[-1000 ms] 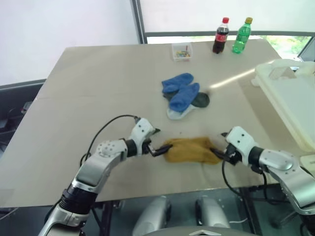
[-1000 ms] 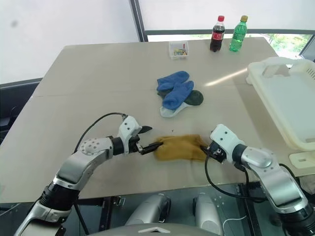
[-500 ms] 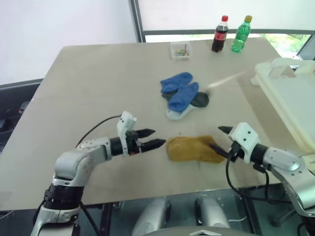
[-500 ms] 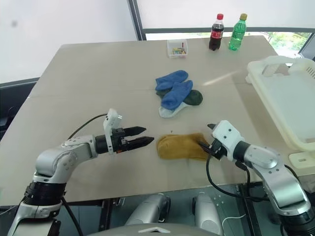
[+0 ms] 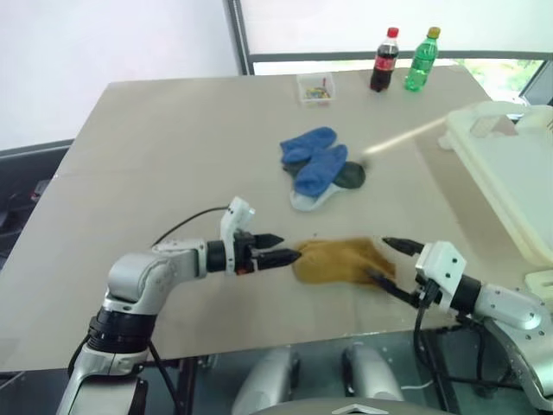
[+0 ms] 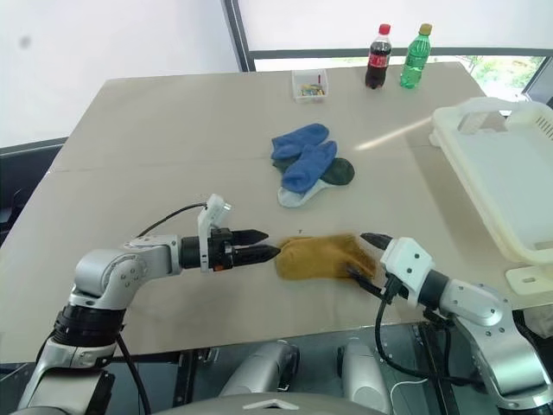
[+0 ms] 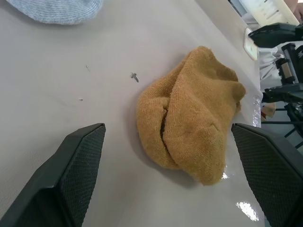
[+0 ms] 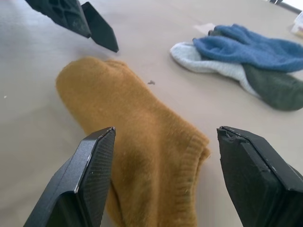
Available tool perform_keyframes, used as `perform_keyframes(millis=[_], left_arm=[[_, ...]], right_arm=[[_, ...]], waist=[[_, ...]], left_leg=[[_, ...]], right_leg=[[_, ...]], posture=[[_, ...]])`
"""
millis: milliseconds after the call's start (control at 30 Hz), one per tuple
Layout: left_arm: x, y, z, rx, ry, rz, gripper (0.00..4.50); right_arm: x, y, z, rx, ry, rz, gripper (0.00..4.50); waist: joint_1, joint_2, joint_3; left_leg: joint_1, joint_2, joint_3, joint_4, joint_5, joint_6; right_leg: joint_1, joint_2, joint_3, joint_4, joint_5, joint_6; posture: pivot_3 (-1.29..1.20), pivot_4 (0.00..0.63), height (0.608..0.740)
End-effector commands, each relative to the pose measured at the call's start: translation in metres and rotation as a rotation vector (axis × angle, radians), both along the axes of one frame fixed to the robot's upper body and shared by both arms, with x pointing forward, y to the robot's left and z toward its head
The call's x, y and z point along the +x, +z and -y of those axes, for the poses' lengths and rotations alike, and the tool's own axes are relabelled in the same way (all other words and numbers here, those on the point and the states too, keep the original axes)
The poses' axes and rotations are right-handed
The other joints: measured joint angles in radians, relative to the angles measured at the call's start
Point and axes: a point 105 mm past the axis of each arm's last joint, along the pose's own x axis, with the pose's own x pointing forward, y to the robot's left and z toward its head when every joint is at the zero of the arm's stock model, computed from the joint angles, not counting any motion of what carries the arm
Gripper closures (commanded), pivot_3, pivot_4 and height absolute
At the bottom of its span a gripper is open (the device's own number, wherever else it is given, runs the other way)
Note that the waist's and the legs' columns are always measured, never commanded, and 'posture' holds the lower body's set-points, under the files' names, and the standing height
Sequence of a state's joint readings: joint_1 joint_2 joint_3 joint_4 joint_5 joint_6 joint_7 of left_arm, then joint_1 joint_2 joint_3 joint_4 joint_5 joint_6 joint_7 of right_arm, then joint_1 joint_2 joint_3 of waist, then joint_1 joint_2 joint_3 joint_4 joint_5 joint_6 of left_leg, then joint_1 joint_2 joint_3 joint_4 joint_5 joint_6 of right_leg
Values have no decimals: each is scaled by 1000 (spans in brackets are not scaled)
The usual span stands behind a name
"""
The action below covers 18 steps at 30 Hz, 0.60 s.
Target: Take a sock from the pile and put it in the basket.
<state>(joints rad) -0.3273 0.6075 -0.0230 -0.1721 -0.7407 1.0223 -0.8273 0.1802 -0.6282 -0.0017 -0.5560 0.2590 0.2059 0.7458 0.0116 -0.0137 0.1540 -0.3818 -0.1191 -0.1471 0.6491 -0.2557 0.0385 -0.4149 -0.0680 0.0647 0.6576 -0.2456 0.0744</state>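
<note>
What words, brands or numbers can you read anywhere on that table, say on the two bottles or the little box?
None can be read.
Dark bottle with red cap: it has a red label, its print too small to read.
Green bottle with yellow cap: label too small to read.
Small clear box: no lettering shows.
White basket: no marking shows.

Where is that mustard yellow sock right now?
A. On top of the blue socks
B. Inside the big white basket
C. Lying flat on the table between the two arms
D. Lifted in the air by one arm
C: the mustard yellow fabric sock lies on the beige table, with the open left end effector and open right end effector at its two ends, neither gripping it.
</note>
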Motion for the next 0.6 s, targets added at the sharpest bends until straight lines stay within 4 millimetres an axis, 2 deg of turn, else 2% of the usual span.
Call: perform_keyframes(millis=[33, 100, 133, 267, 367, 600], left_arm=[[-6, 2, 2, 12, -40, -6, 0], [-9, 1, 2, 17, -50, -13, 0], [-10, 1, 1, 15, -49, -19, 0], [-14, 3, 0, 9, -56, -31, 0], [-17, 5, 2, 4, -79, -45, 0], [-25, -5, 4, 46, -113, -97, 0]], right_arm=[[-1, 6, -2, -3, 10, 54, 1218], [-2, 4, -4, -9, 24, 58, 1771], [-3, 4, -6, -12, 32, 59, 2215], [-3, 3, -10, -9, 56, 56, 4340], [-1, -1, -9, -25, 67, 46, 4433], [10, -31, -4, -53, 34, -27, 4433]], waist=[[1, 0, 0], [1, 0, 0], [1, 0, 0], [2, 0, 0], [1, 0, 0], [2, 0, 0]], left_leg=[[0, 0, 0, 0, 0, 0], [0, 0, 0, 0, 0, 0], [0, 0, 0, 0, 0, 0], [0, 0, 0, 0, 0, 0], [0, 0, 0, 0, 0, 0], [0, 0, 0, 0, 0, 0]], right_leg=[[0, 0, 0, 0, 0, 0], [0, 0, 0, 0, 0, 0], [0, 0, 0, -1, 0, 0], [0, 0, 0, 0, 0, 0], [0, 0, 0, 0, 0, 0], [0, 0, 0, 0, 0, 0]], posture=[[0, 150, 740], [0, 150, 740], [0, 150, 740], [0, 150, 740], [0, 150, 740], [0, 150, 740]])
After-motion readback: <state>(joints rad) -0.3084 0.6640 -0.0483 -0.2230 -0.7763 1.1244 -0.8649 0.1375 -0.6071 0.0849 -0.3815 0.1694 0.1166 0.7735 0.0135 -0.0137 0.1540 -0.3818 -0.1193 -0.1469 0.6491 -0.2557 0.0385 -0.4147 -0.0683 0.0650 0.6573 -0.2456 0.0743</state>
